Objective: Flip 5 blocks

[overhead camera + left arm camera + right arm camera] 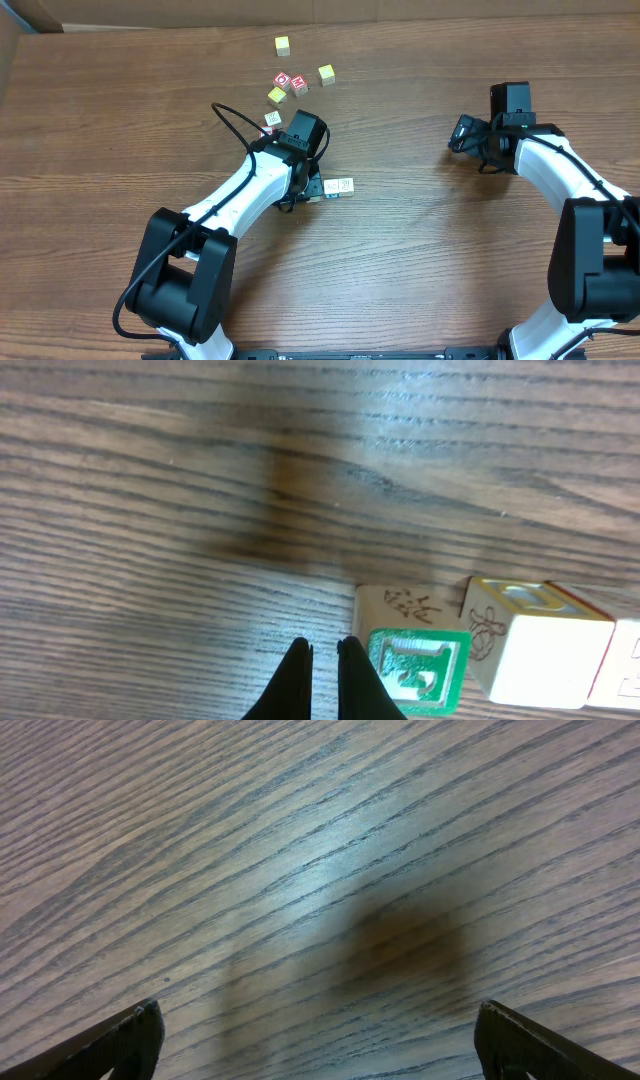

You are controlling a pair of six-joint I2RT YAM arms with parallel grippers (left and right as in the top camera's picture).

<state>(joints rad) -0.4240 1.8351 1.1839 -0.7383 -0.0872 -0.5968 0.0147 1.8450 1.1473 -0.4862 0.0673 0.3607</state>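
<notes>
My left gripper is shut with nothing between its fingers, its tips just above the wood. Touching or nearly touching its right finger is a block with a green raised letter. Another face of it is whitish with a brown drawing, and to the right lies a larger-looking whitish block. From overhead these blocks sit in a short row just right of the left gripper. Another whitish block lies beyond the left wrist. My right gripper is open over bare wood, far right.
Three yellow cubes and two red cubes are scattered at the far middle of the table. A black cable loops off the left arm.
</notes>
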